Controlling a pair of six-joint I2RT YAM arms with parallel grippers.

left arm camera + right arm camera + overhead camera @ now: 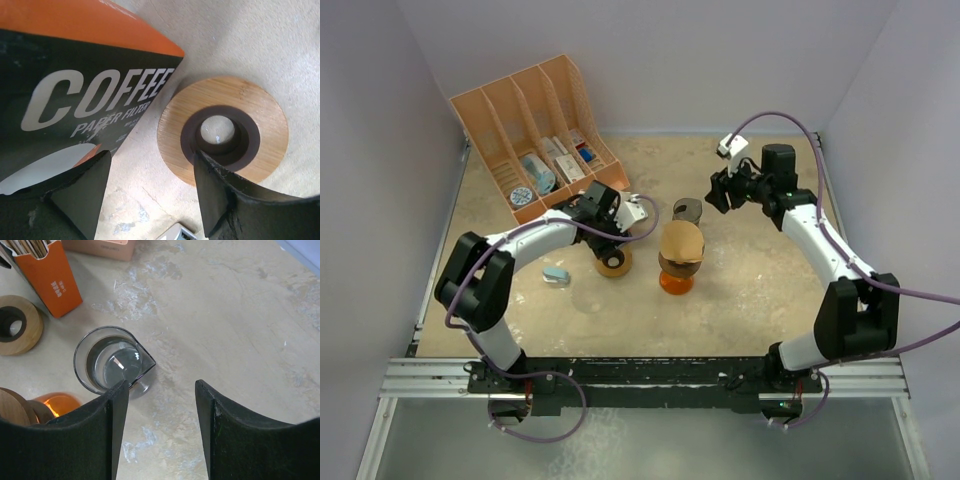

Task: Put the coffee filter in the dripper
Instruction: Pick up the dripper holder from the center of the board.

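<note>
The dripper (pixel 677 278) is an orange glass cone with a wooden collar, standing mid-table; a tan rounded paper filter (pixel 681 242) sits on top of it. Its orange glass (pixel 57 402) shows at the lower left of the right wrist view. The orange-and-black coffee filter box (pixel 75 85) stands behind a wooden ring (pixel 265 125). My left gripper (pixel 150 160) is open and empty over bare table between box and ring; from above it (pixel 613 228) sits just behind the ring (pixel 613 263). My right gripper (pixel 161 387) is open and empty, right of a glass cup (pixel 112 362).
A peach file organizer (pixel 535 130) with small items stands at the back left. The glass cup (pixel 687 210) stands behind the dripper. A small blue-grey object (pixel 556 274) lies left of the ring. White walls enclose the table.
</note>
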